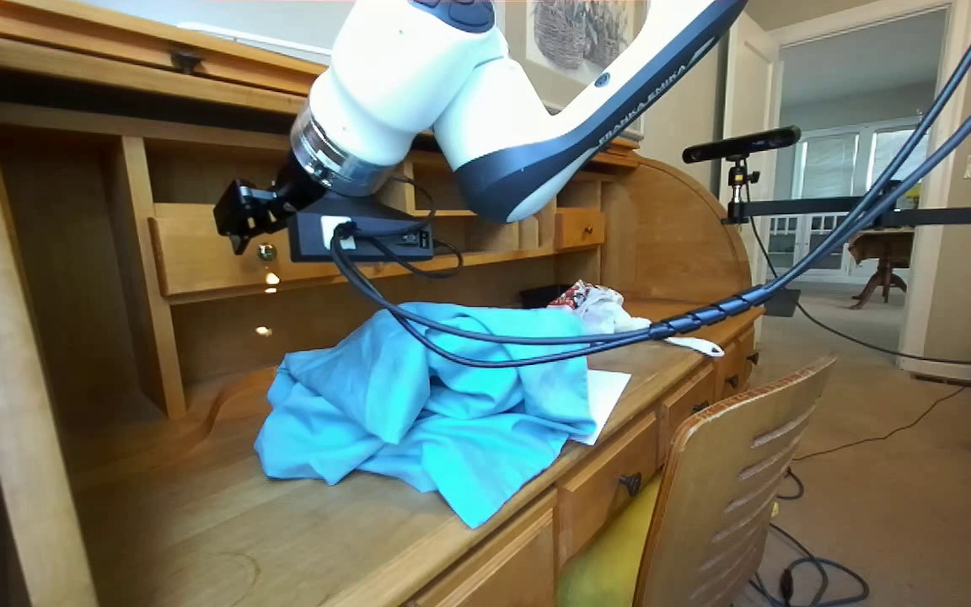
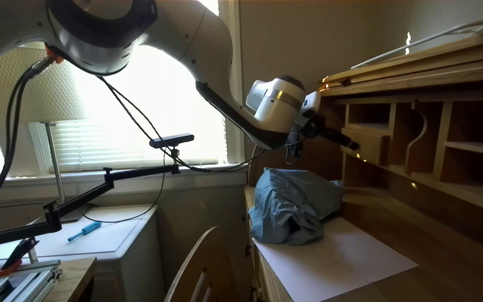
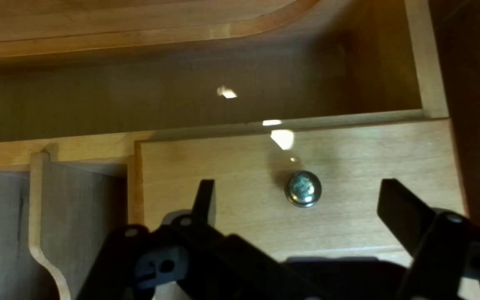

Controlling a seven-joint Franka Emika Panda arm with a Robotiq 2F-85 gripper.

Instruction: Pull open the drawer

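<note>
The drawer (image 3: 231, 166) has a wide, pale wooden front with a round, shiny knob (image 3: 303, 188) at its middle. That front stands a little forward of the surrounding frame, seen in both exterior views as well, drawer (image 1: 199, 257) and drawer (image 2: 367, 147). My gripper (image 3: 298, 200) is open, one finger to each side of the knob in the wrist view, touching neither side of it. In an exterior view the gripper tips (image 2: 354, 146) are close before the drawer front, and the knob cannot be made out there. Whether the tips reach the knob's depth I cannot tell.
A heap of blue cloth (image 1: 435, 396) lies on the desk below the arm, partly over a white sheet (image 2: 338, 260). Cubby dividers (image 3: 36, 208) flank the drawer. The desk's upper ledge (image 1: 140, 63) overhangs it. A wooden chair (image 1: 730, 472) stands at the desk's front.
</note>
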